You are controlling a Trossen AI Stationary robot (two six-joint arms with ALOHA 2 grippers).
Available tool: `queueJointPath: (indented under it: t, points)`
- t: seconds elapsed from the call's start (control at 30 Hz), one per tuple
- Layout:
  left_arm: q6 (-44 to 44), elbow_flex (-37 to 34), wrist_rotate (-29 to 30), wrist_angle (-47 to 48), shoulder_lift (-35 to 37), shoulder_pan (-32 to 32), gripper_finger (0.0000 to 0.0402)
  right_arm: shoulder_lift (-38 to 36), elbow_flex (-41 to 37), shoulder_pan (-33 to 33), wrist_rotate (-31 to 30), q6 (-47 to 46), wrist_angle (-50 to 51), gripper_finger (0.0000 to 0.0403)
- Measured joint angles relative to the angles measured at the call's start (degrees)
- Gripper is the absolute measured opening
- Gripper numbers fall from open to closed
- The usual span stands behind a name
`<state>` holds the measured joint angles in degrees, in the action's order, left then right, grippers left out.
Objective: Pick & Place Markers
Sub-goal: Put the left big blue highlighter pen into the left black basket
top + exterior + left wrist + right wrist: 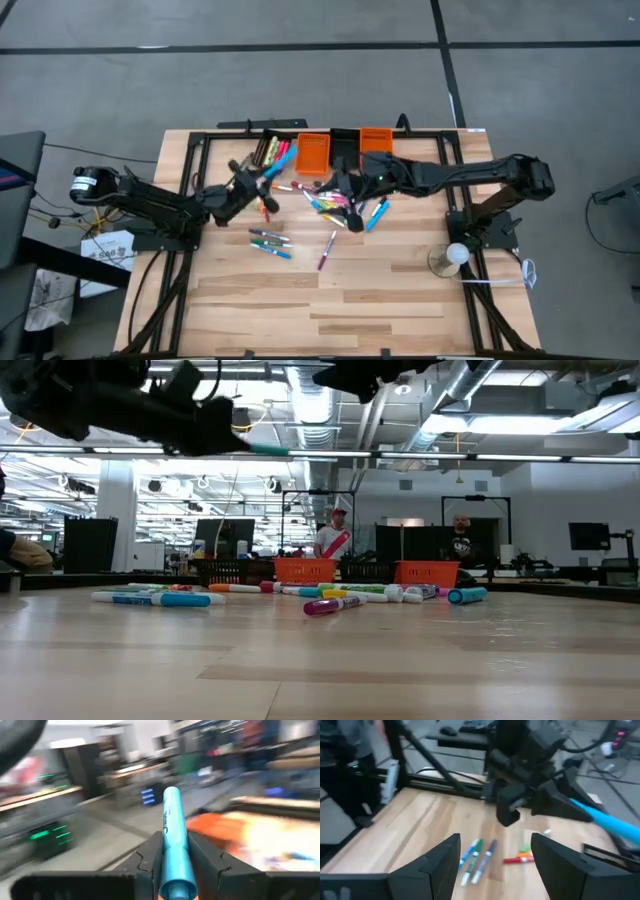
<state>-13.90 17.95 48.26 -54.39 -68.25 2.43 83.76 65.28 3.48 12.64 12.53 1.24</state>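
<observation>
Many coloured markers point(330, 205) lie scattered flat on the middle of the wooden table, with a few more nearer point(270, 240). In the low view these markers point(330, 600) show as a row on the tabletop. My left gripper point(262, 180) is raised left of the pile, shut on a blue marker point(277, 168). My right gripper point(345, 188) hovers open over the pile's right part and touches nothing. In the right wrist view its fingers point(440, 865) stand wide apart above green and blue markers point(477, 855), facing the left gripper point(520, 795). My left gripper point(175, 845) pinches the blue marker between its two fingers. The marker lies along the fingers, and its free end point(171, 795) sticks out well past the fingertips. It is lifted clear of the table, about level in the low view, marker tip point(265, 450).
Along the far edge stand a black bin with markers in it point(272, 150), an orange bin point(312, 153), a black bin point(345, 148) and another orange bin point(376, 140). A white round object point(455, 255) sits near the right arm's base. People point(333, 540) stand beyond the table.
</observation>
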Motion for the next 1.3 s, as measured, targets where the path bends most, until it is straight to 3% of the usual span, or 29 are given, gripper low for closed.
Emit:
queueJointPath:
  t: [0.2, 0.37, 0.73, 0.9, 1.3]
  points:
    - [2.14, -0.02, 0.38, -0.07, -0.39, -6.32, 0.0078, -0.85, 0.0, -0.65, -0.5, 0.01, 1.64, 0.0235]
    - [12.77, -0.02, -1.4, 3.85, -0.55, -14.78, 0.0077, -0.2, -0.03, -0.44, -1.13, -0.96, 2.6, 0.0235]
    - [27.51, -0.01, -16.94, 12.47, -1.6, -31.48, 0.0081, 0.66, 0.0, -0.37, -1.24, -0.96, 3.51, 0.0235]
    - [28.91, 0.02, -23.44, 12.98, -5.02, -35.16, 0.0082, 0.66, 0.0, -0.46, -1.2, -0.96, 3.78, 0.0235]
    - [30.55, 6.33, -29.48, 12.8, -18.06, -39.62, 0.0083, 0.66, 0.0, -0.39, -1.2, -0.96, 4.61, 0.0235]
